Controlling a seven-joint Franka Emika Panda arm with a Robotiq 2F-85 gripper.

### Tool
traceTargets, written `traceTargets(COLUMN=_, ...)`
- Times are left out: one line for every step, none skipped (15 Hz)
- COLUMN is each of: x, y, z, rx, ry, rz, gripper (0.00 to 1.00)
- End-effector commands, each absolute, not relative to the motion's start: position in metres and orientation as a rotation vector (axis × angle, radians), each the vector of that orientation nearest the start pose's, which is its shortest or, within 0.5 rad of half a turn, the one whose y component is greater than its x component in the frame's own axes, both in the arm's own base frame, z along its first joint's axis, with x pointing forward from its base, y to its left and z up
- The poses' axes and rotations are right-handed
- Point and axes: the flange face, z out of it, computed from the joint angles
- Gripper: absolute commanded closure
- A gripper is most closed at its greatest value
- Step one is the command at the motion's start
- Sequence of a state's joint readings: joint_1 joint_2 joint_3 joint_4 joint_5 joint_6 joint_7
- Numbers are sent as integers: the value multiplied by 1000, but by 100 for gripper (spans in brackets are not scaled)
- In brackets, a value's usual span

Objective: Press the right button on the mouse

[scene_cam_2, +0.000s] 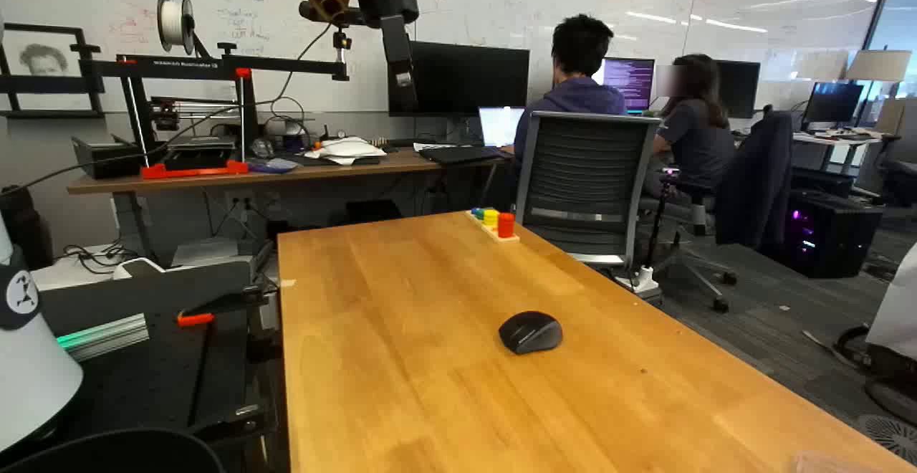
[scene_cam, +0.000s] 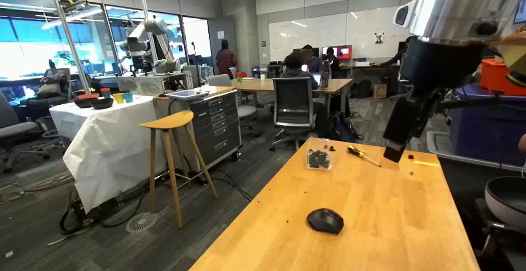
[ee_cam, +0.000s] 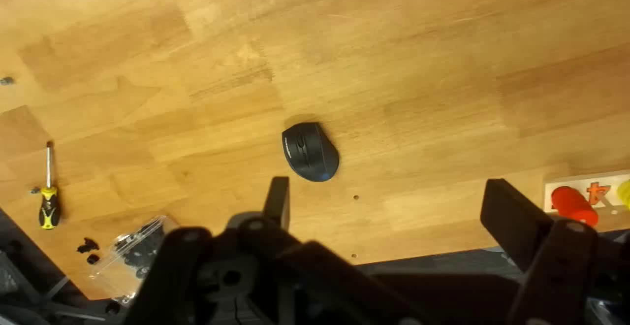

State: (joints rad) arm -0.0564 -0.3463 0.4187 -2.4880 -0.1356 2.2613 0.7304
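The black mouse (scene_cam: 325, 220) lies on the wooden table and shows in the other exterior view (scene_cam_2: 531, 332) and the wrist view (ee_cam: 311, 151). In the wrist view its scroll wheel points toward the top of the picture. The right button (ee_cam: 312, 135) is the front part of the black shell to the right of the wheel. My gripper (ee_cam: 387, 181) is open and empty, its fingers wide apart. It hangs well above the table and apart from the mouse in both exterior views (scene_cam: 393, 152) (scene_cam_2: 405, 97). In the wrist view the mouse lies beyond the left fingertip.
A yellow-black screwdriver (ee_cam: 48, 207) and a clear box of small black parts (scene_cam: 318, 159) lie on the table (scene_cam_2: 372, 315). A wooden stacking toy with colored pieces (scene_cam_2: 494, 223) stands at a table edge. Small loose bits lie near the screwdriver.
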Motion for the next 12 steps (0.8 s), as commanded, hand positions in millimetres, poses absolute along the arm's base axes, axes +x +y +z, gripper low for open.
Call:
traceTargets(x=414, y=154, z=414, rx=-3254, ry=494, rz=-333, gripper=0)
traceTargets(x=414, y=155, z=416, rx=-3252, ry=494, rz=-338, gripper=0)
traceTargets(x=415, y=155, z=417, rx=-3251, ry=494, rz=-342, gripper=0)
traceTargets(x=415, y=155, z=417, rx=-3250, ry=494, rz=-343, gripper=0)
traceTargets(x=415, y=155, z=417, rx=-3250, ry=494, rz=-344, gripper=0)
traceTargets(x=415, y=155, z=417, rx=-3250, ry=494, rz=-344, gripper=0)
traceTargets(x=415, y=155, z=417, rx=-3250, ry=494, rz=-344, gripper=0)
traceTargets(x=417, y=155, z=417, rx=-3241, ry=500, rz=-331, gripper=0)
traceTargets(x=419, y=155, z=420, rx=-3227, ry=509, rz=-321, gripper=0)
traceTargets(x=425, y=155, z=426, rx=-3194, ry=529, rz=-317, gripper=0)
traceTargets(x=429, y=153, z=432, rx=-3167, ry=544, rz=-316, gripper=0)
traceTargets(x=434, y=151, z=439, rx=-3143, ry=559, rz=-330, gripper=0)
